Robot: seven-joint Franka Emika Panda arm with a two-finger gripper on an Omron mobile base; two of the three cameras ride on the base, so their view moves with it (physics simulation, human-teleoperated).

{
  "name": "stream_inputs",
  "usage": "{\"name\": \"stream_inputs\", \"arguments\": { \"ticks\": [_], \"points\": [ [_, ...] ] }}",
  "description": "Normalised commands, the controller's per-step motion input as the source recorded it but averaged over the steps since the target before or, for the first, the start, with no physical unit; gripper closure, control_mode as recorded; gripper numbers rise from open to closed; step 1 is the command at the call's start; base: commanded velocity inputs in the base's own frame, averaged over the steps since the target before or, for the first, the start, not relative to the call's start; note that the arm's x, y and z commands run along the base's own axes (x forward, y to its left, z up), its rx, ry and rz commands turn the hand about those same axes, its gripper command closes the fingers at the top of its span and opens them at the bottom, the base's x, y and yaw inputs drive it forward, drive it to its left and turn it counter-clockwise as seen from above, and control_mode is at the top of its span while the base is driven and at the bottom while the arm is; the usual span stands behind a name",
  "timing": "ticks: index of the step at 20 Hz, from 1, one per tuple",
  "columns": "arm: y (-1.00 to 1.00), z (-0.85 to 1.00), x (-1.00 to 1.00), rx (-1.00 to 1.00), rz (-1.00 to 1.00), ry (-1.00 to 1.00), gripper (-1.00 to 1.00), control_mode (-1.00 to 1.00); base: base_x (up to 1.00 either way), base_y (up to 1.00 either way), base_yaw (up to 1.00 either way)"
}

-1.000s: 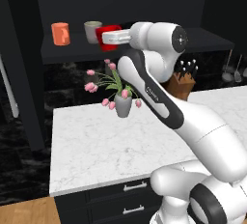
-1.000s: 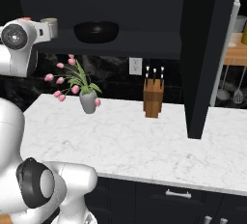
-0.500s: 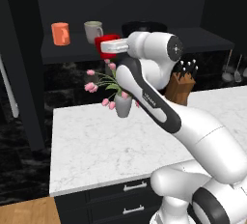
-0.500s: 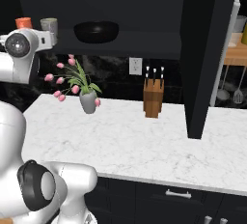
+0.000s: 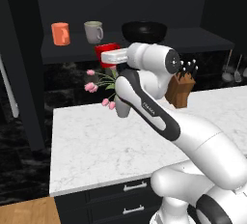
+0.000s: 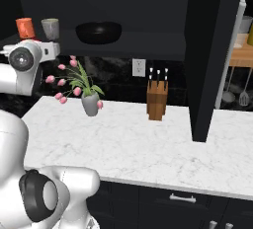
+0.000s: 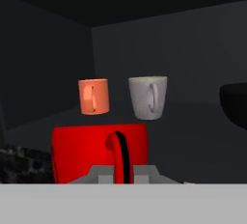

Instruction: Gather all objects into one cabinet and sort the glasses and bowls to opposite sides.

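Observation:
My gripper (image 5: pixel 115 58) is shut on the handle of the red mug (image 5: pixel 105 51), which hangs just in front of and below the front edge of the cabinet shelf (image 5: pixel 202 39). In the hand view the red mug (image 7: pixel 87 153) is close up, its handle pinched at the gripper (image 7: pixel 120 174). On the shelf behind stand the orange mug (image 5: pixel 61 33) (image 7: pixel 93 96) and the grey-white mug (image 5: pixel 93 31) (image 7: pixel 148 97), side by side at the left. The black bowl (image 5: pixel 144 31) (image 6: pixel 99 32) (image 7: pixel 235 105) sits to their right.
A grey vase of pink tulips (image 5: pixel 120 106) stands on the white marble counter (image 5: pixel 96 146) right under the held mug. A wooden knife block (image 6: pixel 156 102) is further right. The tall black cabinet door (image 6: pixel 212 50) hangs open at the right; utensils hang beyond it.
The gripper with the red mug has come down from shelf height to just below the shelf's front edge, drifting slightly left. The orange mug, grey mug and bowl have stayed put.

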Motion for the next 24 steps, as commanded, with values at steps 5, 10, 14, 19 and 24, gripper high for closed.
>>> {"name": "stream_inputs", "arguments": {
  "ticks": [5, 10, 14, 19, 24],
  "points": [
    [0.00, 0.37, 0.03, 0.00, -0.02, 0.00, 1.00, -1.00, 0.00, 0.00, 0.00],
    [0.01, 0.68, 0.19, 0.00, -0.02, 0.01, 1.00, -1.00, 0.00, 0.00, 0.00],
    [0.16, 0.50, 0.55, 0.00, -0.01, 0.00, 1.00, -1.00, 0.00, 0.00, 0.00],
    [0.28, 0.01, 0.49, 0.00, 0.00, 0.00, 1.00, -1.00, 0.00, 0.00, 0.00],
    [0.43, -0.60, 0.29, -0.02, -0.01, 0.01, 1.00, -1.00, 0.00, 0.00, 0.00]
  ]
}}
